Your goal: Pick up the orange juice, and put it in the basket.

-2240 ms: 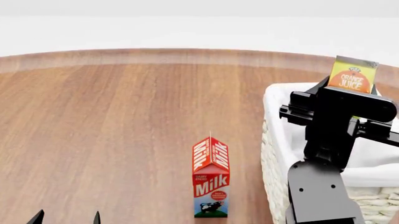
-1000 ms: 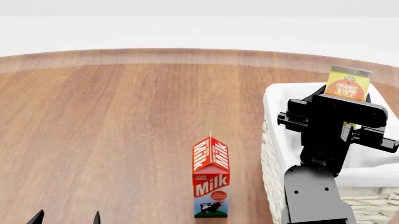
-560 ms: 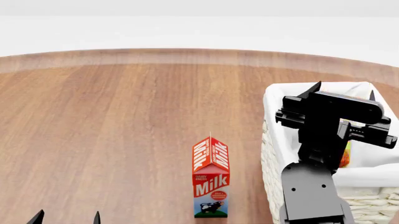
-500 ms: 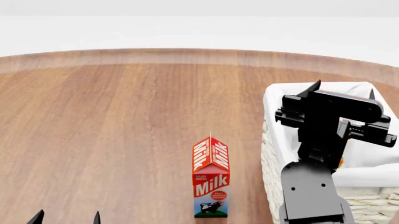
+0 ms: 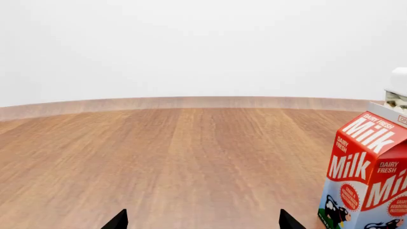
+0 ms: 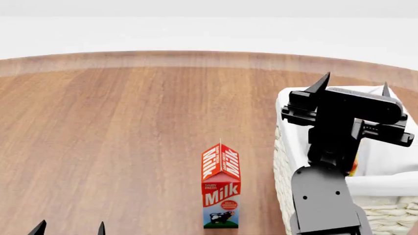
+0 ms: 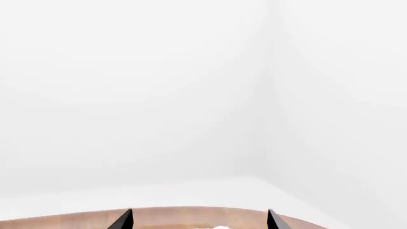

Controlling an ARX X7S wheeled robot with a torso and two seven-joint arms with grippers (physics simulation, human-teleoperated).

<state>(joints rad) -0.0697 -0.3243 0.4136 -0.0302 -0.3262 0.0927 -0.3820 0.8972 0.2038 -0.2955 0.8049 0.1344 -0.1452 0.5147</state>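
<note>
The orange juice shows only as a small orange sliver [image 6: 355,165] inside the basket [image 6: 282,166], beside my right arm; the rest of it is hidden by the arm and the liner. The basket is cream wicker with a white liner, at the right of the table. Its corner also shows in the left wrist view [image 5: 397,90]. My right gripper [image 6: 353,85] is open and empty above the basket, fingertips pointing up and away. In the right wrist view it [image 7: 198,220] faces the white wall. My left gripper [image 6: 70,228] is open and empty at the near left, low over the table [image 5: 202,221].
A red-and-white milk carton [image 6: 220,188] stands upright on the wooden table [image 6: 130,122] left of the basket. It also shows in the left wrist view [image 5: 369,176], to the gripper's right. The table's curved far edge meets a white wall.
My right gripper lowered the orange juice over the basket and let it go. The carton dropped inside. The open gripper then rose a little. The left arm has not moved.
</note>
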